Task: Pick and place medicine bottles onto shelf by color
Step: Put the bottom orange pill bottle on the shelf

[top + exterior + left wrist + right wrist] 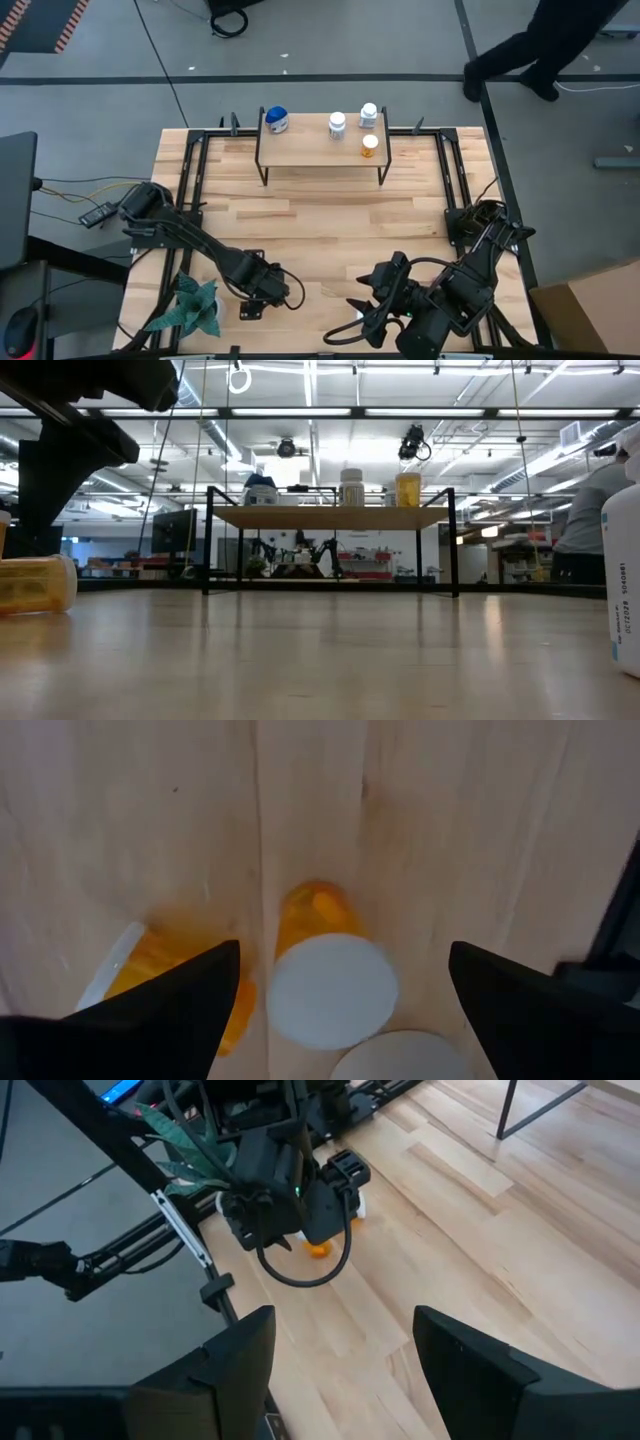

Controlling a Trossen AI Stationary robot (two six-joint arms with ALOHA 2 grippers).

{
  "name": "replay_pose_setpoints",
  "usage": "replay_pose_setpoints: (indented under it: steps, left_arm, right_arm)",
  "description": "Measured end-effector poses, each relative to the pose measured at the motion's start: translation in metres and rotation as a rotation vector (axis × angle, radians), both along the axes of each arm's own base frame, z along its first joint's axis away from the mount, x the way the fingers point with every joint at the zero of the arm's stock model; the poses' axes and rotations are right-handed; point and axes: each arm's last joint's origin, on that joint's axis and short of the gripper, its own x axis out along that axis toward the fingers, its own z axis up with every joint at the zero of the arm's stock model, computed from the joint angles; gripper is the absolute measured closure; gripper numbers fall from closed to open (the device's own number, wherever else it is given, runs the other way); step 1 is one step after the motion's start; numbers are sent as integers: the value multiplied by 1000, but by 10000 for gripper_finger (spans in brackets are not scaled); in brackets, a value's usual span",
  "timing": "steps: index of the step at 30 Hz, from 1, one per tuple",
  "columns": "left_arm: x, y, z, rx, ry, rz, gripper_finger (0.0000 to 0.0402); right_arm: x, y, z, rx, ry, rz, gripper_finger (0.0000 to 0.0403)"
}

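Observation:
The shelf (320,150) stands at the table's far middle. A blue-lidded bottle (277,119), two white bottles (337,124) (369,114) and an orange bottle (370,146) stand on it. My left gripper (252,302) is open at the near left, pointing down over an upright orange bottle with a white cap (332,988), one finger on either side and clear of it. An orange bottle (140,970) lies on its side next to it, and another white cap (400,1060) shows close by. My right gripper (352,318) is open and empty near the front edge.
A green plant (192,306) stands at the near left corner, close to my left arm. In the low view a white bottle (625,575) stands at the right and the lying orange bottle (35,582) at the left. A person (540,45) walks beyond the table.

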Motion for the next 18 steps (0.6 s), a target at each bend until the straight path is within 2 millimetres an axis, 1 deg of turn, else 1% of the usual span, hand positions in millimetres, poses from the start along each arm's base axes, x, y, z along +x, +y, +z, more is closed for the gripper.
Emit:
replay_pose_setpoints:
  steps: [18]
  left_arm:
    - [-4,-5,-13,39,71,-48,38]
  right_arm:
    - [2,-2,0,-8,2,0,157]
